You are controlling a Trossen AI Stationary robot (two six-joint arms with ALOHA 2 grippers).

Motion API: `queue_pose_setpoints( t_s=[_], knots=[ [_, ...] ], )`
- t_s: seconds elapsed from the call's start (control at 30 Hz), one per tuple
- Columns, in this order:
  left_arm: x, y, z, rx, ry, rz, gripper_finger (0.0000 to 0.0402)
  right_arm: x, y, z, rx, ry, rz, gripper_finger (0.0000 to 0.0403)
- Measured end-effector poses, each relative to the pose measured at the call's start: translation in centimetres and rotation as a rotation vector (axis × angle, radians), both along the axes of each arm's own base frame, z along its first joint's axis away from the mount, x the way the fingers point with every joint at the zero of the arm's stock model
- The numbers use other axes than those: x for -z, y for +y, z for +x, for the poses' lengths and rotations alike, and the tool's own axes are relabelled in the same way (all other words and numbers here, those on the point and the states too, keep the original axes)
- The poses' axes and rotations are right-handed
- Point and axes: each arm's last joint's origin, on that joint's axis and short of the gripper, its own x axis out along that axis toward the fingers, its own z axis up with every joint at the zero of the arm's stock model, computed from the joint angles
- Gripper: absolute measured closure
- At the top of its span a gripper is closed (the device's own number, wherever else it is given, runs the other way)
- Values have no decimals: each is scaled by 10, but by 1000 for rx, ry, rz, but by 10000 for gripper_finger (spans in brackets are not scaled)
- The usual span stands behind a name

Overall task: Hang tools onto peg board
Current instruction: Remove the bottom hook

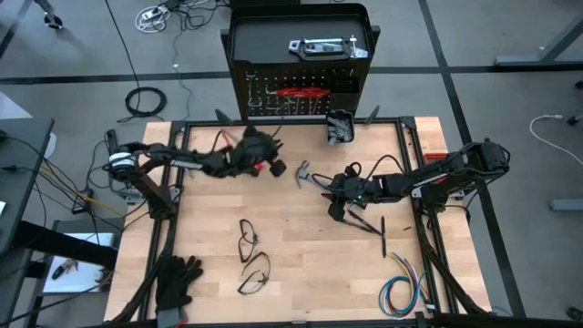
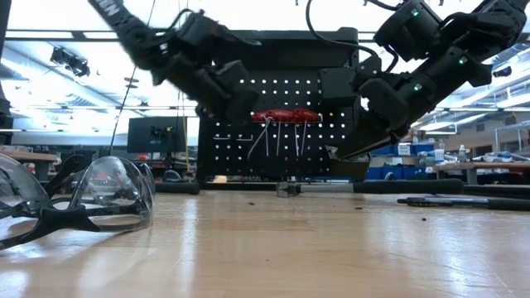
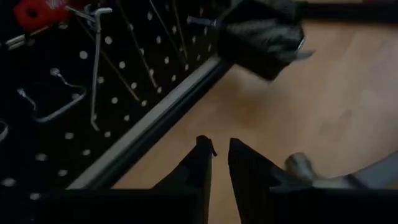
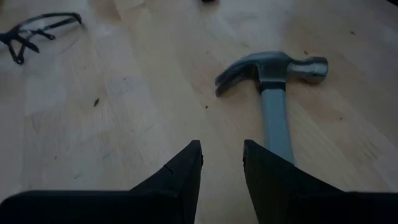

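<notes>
Two arms over worktop (image 1: 301, 264). Right gripper (image 4: 222, 163): jaws parted, empty, hammer (image 4: 273, 93) lying just ahead and slightly aside; centre over handle before clenching. Left gripper (image 3: 221, 158): jaws slightly parted, empty, close before peg board (image 3: 124, 81).

On the table (image 1: 301, 264) in front of the peg board (image 1: 301, 91): two pairs of safety glasses (image 1: 248, 239), one below the other (image 1: 255, 273); one steel hammer (image 4: 273, 93) near the middle; one pair of black gloves (image 1: 178, 278) at the near left corner; one coloured wire bundle (image 1: 405, 290) at the near right. One small black bin (image 1: 340, 128) sits at the board's foot.
</notes>
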Motion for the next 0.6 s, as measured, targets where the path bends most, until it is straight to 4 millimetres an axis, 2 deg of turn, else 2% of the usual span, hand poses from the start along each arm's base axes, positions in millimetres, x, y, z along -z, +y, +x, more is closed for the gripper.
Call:
queue_pose_setpoints(
  t_s=[0.1, 0.33, 0.6],
  knots=[
    [13, -4, -9, -53, -72, -31, 344, -1, 0, 1, -2, -10, -3, 275],
    [12, -4, -5, -61, -96, -16, 340, -3, 0, 2, -6, -37, -12, 275],
    [18, -14, 10, -7, 25, 283, 338, -4, -1, 3, -5, -40, -19, 275]
  ],
)
